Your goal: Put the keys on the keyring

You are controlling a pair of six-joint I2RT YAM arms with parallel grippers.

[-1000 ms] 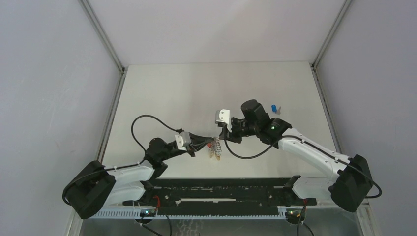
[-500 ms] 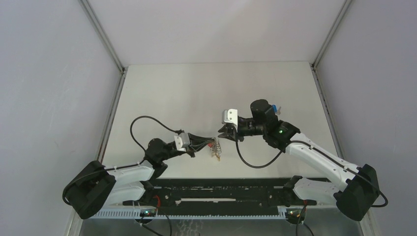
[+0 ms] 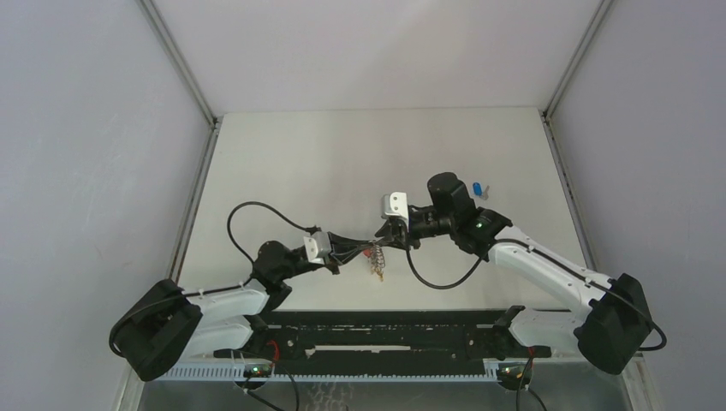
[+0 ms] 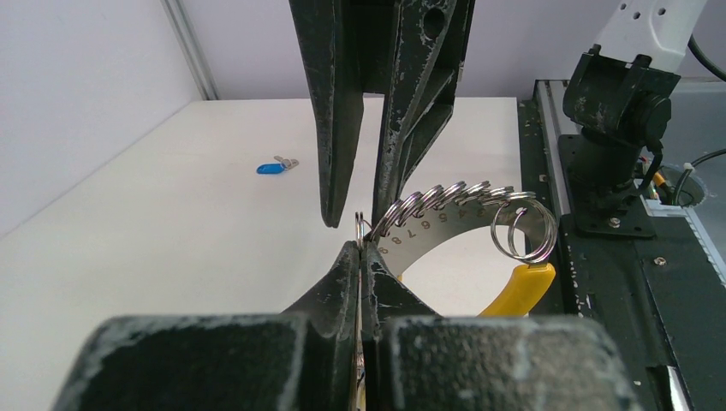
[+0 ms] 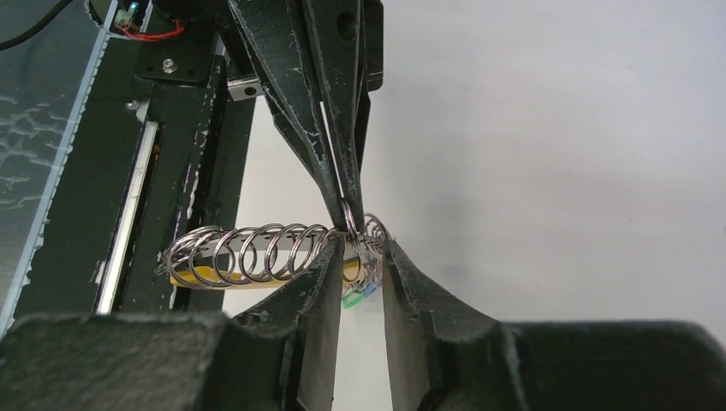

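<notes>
Facing each other tip to tip, the left pincer (image 4: 358, 253) and right pincer (image 4: 353, 218) meet at the keyring (image 4: 454, 199). The left pincer is clenched on the end loop, pinching its thin wire edge-on between the tips. From there the row of loops runs off sideways, its long axis roughly across the line the two pincers share, and a yellow key (image 4: 522, 287) hangs under the far end. The right pincer is released, its jaws a little apart and straddling the pinched loop just beyond the left tips. One finger seems to brush the nearest loop, but the wrist views do not settle it.

The blue key (image 4: 268, 169) lies flat on the table (image 3: 291, 163), well apart from both pincers. It sits out behind the right wrist, blade pointing away from them, so the right arm is much the nearer.

The left arm reaches low and forward, its pincer about level. The right arm bends back across its own front, wrist turned to point straight at the left tips. Any prying at the loop will likely depend on those parted jaws staying square to the wire.
</notes>
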